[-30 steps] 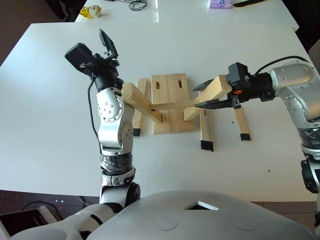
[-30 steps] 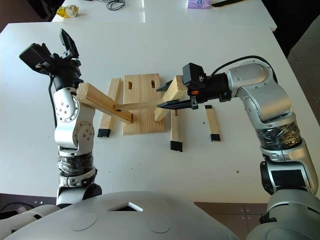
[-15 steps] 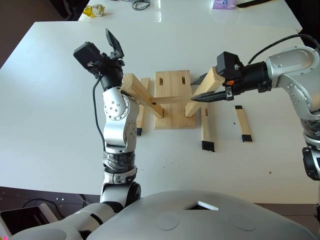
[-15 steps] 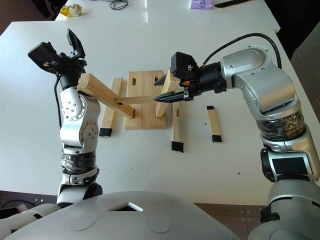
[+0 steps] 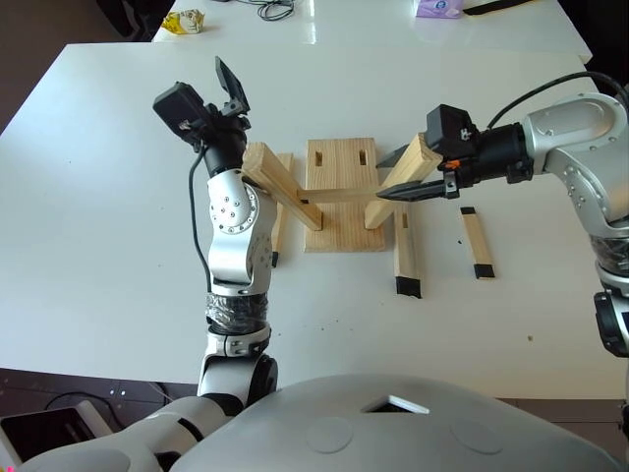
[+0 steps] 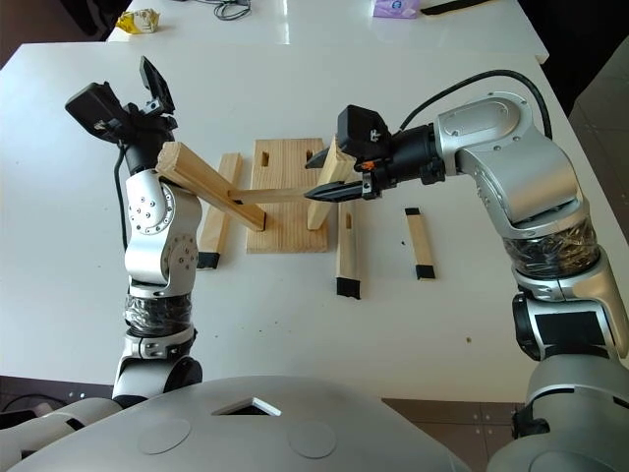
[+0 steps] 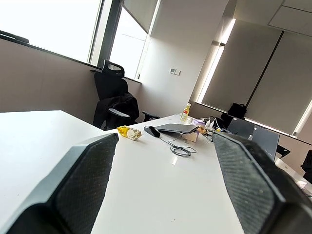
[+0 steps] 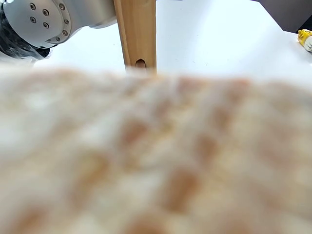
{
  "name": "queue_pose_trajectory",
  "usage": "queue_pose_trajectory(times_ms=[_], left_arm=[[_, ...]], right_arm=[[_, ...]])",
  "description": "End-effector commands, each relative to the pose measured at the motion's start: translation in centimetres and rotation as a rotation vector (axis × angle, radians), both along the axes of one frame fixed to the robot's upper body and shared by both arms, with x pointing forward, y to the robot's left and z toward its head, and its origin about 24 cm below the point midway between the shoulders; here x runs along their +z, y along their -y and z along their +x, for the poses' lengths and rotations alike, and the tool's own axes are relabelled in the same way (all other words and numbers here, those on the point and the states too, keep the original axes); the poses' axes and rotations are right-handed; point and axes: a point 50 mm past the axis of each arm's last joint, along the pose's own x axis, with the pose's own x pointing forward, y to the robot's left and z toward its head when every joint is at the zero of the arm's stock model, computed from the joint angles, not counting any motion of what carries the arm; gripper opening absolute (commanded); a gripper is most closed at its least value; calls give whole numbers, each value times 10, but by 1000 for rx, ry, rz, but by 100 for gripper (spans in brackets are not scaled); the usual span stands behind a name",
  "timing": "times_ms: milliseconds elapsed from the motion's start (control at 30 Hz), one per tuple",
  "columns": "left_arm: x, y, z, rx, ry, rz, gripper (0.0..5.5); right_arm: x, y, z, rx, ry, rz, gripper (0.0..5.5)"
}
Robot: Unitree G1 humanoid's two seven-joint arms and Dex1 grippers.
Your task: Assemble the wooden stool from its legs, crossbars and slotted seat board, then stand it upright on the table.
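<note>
While the right gripper [image 5: 388, 175] pinches one leg [image 5: 415, 167] between its jaws and holds it tilted in the seat [image 5: 334, 157], the work appears to be at the side-frame step. A crossbar [image 5: 339, 196] runs from that leg to a second leg [image 5: 282, 189], and the pair stands in the seat's near slots. The second leg slants down beside the left forearm; whether it touches the arm cannot be told. The left gripper [image 7: 165, 144] is raised above that leg's upper end, jaws spread wide with nothing between them, pointing up and away over the table [image 5: 98, 197]. The seat lies flat, slots up, under the frame. Three loose sticks (legs or crossbars, hard to say) lie on the table: one [image 5: 273, 241] just left of the seat, one [image 5: 406, 254] just right of it, one [image 5: 477, 241] farther right. The stool looks less than half built. The next move likely calls for the left gripper to come down and close on the second leg, so the crossbar can be pressed home. With that end free, a push from the right may only tilt the frame.
</note>
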Motion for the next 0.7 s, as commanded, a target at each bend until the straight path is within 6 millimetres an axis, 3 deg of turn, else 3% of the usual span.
queue_pose_trajectory(times_ms=[33, 267, 400, 533, 700], left_arm=[[13, 87, 0, -365, 17, -57, 357], [10, 83, 2, -373, 6, -41, 357], [14, 66, -4, -387, 47, -106, 357], [31, 41, -28, -523, 182, -213, 388], [42, 10, -48, -569, 227, -243, 462]], right_arm=[[-70, -30, -21, 41, -185, -126, 204], [-80, -30, -18, -2, -187, -116, 204], [-56, -25, -6, -53, -157, 42, 204], [-31, -12, -2, -94, -131, 172, 285], [-27, -6, -11, -119, -136, 253, 358]])
